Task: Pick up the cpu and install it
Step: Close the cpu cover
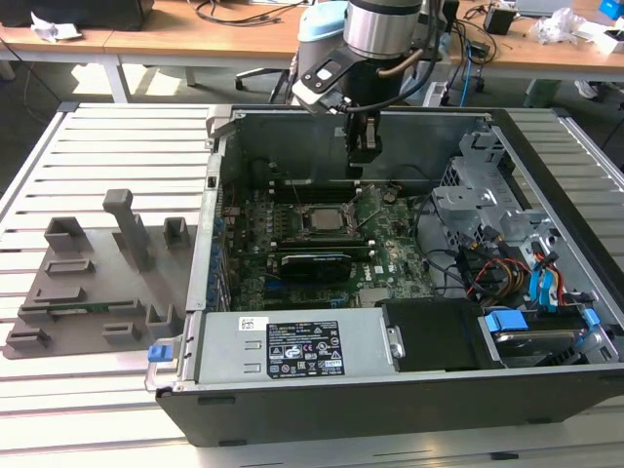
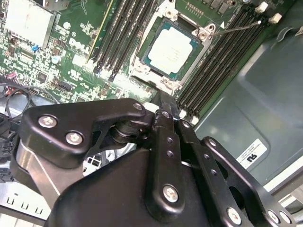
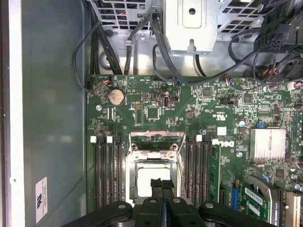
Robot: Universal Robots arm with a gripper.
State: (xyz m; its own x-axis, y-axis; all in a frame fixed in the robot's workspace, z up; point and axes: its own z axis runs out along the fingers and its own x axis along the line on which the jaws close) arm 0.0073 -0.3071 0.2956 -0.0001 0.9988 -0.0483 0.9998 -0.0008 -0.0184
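My gripper (image 2: pixel 161 98) is clenched with nothing between its tips, just above the cpu (image 2: pixel 170 49). The cpu lies flat in the socket (image 2: pixel 138 71), near the centre of the exterior view. I judge it light, stiff, thin and fragile underneath, so it is best held by opposite edges.

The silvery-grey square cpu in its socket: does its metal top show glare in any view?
In the first wrist view the silvery-grey square cpu is washed out almost white, partly behind the black gripper; in the second wrist view it is bright but evenly pale; in the exterior view it looks dull grey, without glare.
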